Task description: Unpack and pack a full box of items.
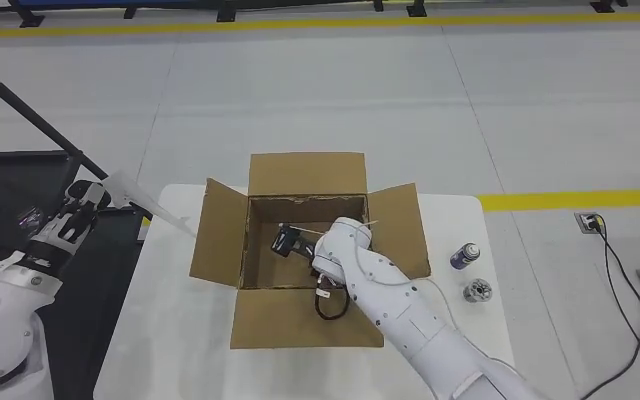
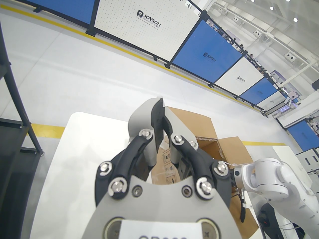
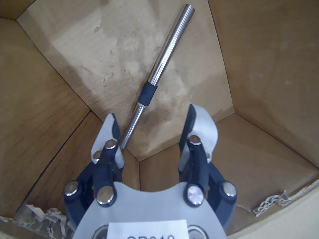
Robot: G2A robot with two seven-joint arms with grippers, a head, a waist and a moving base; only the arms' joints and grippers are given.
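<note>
An open cardboard box [image 1: 305, 172] stands in the middle of the white table [image 1: 170, 330], all flaps folded out. My right arm is bent down into it, and the right gripper [image 3: 152, 114] hangs open just above the box floor. A shiny metal rod [image 3: 163, 60] with a black band lies loose on that floor, its near end beside one fingertip [image 3: 113, 125]. In the top view the right gripper [image 1: 290, 240] is a dark shape inside the box. My left gripper [image 2: 162, 119] is shut with nothing in it and is held over the black rack left of the table, well away from the box [image 2: 199, 125].
A small blue can [image 1: 464, 256] and a round metal part [image 1: 478, 291] stand on the table to the right of the box. A black rack [image 1: 30, 190] stands beside the table's left side. The box walls [image 3: 261, 50] close in around the right gripper.
</note>
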